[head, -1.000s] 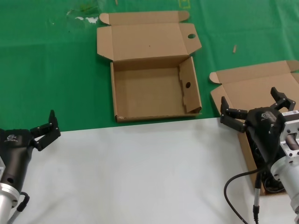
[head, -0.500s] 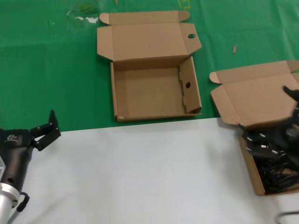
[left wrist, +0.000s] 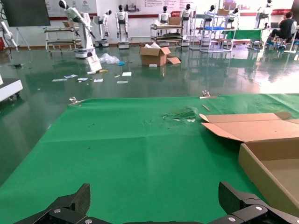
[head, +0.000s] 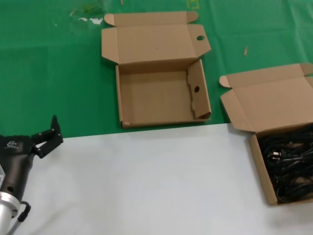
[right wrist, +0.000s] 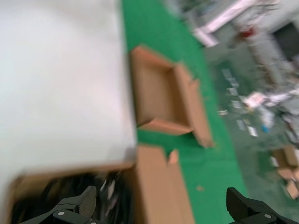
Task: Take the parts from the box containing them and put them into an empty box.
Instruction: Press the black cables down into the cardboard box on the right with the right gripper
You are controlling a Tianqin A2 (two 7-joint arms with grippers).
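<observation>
Left hand (head: 47, 137) sits parked at the near left edge of the worktop (head: 146, 181), its fingers spread wide on nothing. Moving right, the empty box (head: 161, 93) lies open on the green cloth (head: 49, 73), lid folded back on the far side. Far right, the box containing them (head: 274, 127) holds the parts (head: 288, 164), a dark tangle. Right hand (right wrist: 163, 210) hangs above it, fingers apparently spread, though that view is smeared.
</observation>
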